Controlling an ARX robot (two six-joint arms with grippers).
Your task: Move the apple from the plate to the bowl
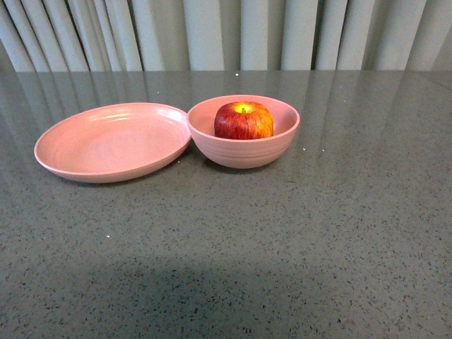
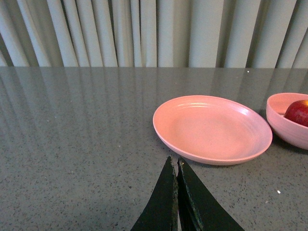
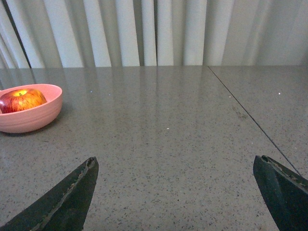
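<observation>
Left jaws closed empty, right jaws wide; glossy apple [image 1: 244, 120] fills ridged matte bowl [image 1: 244, 150] beside plate [image 1: 113, 141].

Apple [image 1: 244, 121]: deep red streaked with yellow-orange, bright yellow at the stem dimple. Plate [image 1: 113, 141] and bowl [image 1: 244, 145]: both matte pink, faint concentric rings across the plate's face, faint horizontal ridges round the bowl's outside. Table [image 1: 282, 247]: dark grey-green, speckled with fine pale and dark flecks; curtain [image 1: 226, 32]: pale grey-white in vertical folds; left gripper [image 2: 176, 166] and right gripper [image 3: 175, 166]: black fingers.
</observation>
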